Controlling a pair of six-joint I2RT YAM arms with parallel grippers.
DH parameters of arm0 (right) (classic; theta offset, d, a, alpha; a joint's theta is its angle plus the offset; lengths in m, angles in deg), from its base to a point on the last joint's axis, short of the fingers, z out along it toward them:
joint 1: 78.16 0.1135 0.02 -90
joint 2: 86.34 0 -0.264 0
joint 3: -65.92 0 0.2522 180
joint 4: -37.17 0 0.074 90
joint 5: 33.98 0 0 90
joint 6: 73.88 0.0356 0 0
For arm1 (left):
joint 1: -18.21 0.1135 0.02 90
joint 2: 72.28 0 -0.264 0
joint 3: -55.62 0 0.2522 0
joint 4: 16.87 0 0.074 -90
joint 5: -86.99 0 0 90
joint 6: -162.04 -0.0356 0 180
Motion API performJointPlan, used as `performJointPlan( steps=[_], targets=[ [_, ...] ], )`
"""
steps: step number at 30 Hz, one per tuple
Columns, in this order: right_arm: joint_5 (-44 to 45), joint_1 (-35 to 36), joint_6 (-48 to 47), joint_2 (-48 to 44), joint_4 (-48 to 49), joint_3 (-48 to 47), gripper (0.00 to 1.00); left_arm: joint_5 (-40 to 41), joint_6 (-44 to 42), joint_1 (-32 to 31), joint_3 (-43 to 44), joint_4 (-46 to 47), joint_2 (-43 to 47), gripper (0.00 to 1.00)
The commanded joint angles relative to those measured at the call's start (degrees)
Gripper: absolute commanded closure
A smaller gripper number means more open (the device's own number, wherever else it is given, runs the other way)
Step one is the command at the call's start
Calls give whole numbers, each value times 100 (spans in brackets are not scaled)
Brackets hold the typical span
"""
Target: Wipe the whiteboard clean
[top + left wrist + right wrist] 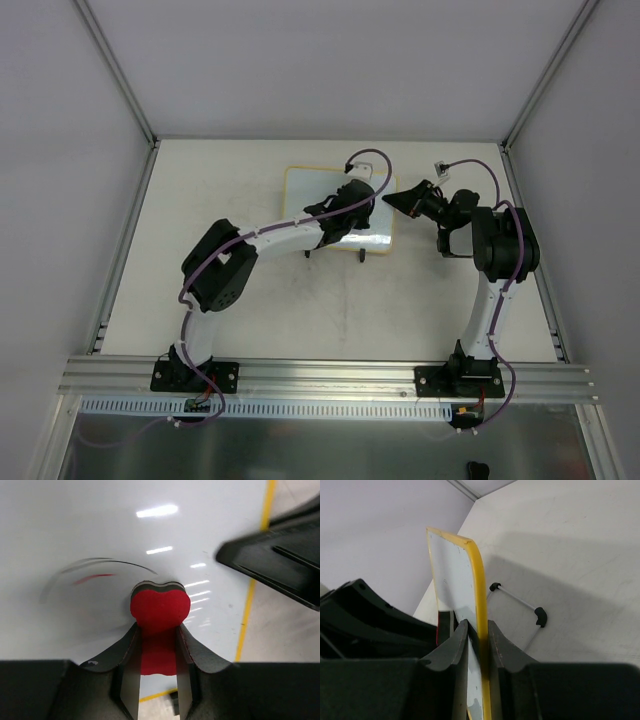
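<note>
Soft, even overhead light fills all three views. White streaks of glare lie on the glossy whiteboard (pixel 100 530) just beyond the left fingers (pixel 127 670), which are as sharp as the red eraser (pixel 160 610) between them. A grey arc left of those fingers looks smeared, perhaps by motion, and right of the right fingers (pixel 455 650) the board casts a broad soft shadow on the table (pixel 580 525).

Glossy yellow-framed whiteboard (pixel 305 195), propped up; faint grey-red smear.

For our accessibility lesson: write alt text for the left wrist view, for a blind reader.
The left gripper holds a red eraser with its tip against the glossy whiteboard. A faint grey and red smear lies left of it; the yellow frame runs down the right.
</note>
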State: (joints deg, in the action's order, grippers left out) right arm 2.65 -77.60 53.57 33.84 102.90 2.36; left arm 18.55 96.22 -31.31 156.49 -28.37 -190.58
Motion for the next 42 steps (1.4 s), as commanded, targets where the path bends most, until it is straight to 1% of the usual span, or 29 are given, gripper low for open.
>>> performJointPlan(
  steps=[1,5,10,13,15,18,29,35,38,40,42],
  targets=[
    [-60,32,-142,5,832,85,100,288,-186,943,-510,-718,-10,100],
    [-69,32,-150,5,832,76,100,226,-204,1356,-765,-718,254,100],
    [-60,32,-150,23,832,58,100,86,-239,1427,-634,-710,194,100],
    [-69,32,-150,5,832,67,100,58,-282,1244,-441,-718,36,100],
    [-60,32,-150,14,832,67,100,251,-353,962,-257,-718,-105,100],
    [-60,41,-150,14,832,58,100,287,-414,638,-11,-736,-298,100],
    [-60,32,-168,23,832,49,100,331,-423,-119,622,-771,-852,100],
    [-69,32,-159,23,832,58,100,-12,-397,-269,833,-754,-1133,100],
    [-69,32,-168,5,832,76,100,137,-450,-287,790,-762,-1073,100],
    [-69,32,-168,-3,832,76,100,461,-502,-234,729,-754,-994,100],
    [-78,32,-168,5,832,93,100,420,-502,-85,641,-762,-870,100]
  ],
)
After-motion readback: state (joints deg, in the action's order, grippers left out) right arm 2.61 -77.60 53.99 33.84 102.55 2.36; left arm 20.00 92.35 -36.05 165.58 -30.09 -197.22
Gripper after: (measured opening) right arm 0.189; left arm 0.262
